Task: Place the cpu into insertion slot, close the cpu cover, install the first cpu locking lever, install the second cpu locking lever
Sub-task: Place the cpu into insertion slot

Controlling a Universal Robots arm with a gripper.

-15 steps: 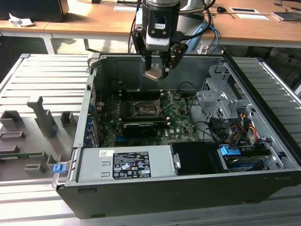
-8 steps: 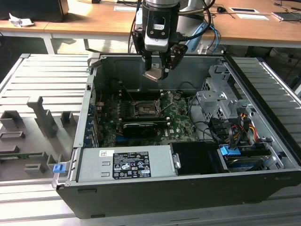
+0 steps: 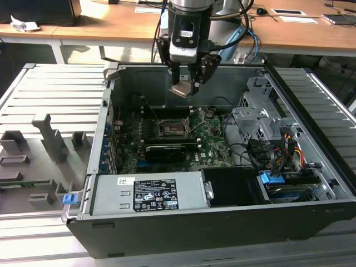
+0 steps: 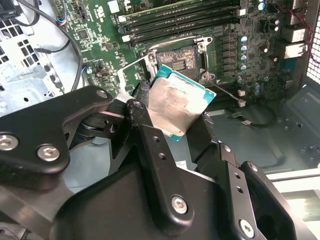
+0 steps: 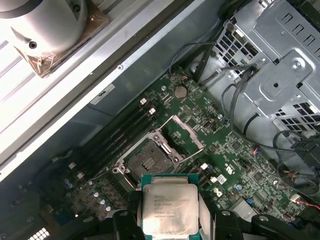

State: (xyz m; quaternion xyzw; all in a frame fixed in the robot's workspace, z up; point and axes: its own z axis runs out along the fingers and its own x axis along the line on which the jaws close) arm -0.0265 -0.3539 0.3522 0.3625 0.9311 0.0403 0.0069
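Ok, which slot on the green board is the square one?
The insertion slot: it is a dark square with a metal rim. The memory slots beside it are long, thin and black.

A slotted grey metal worktable (image 3: 50, 94) is spanning the near area. Grey fixture blocks (image 3: 50, 139) are standing on it at the exterior view's left. Behind it, wooden desks (image 3: 111, 30) on white legs (image 3: 57, 51) are lining the back, carrying white papers (image 3: 292, 12) and a dark box (image 3: 44, 11). A crumpled white sheet (image 3: 23, 24) is lying beside the dark box. Bright light is falling across the desktops. Pale floor (image 3: 83, 54) is showing beneath them.
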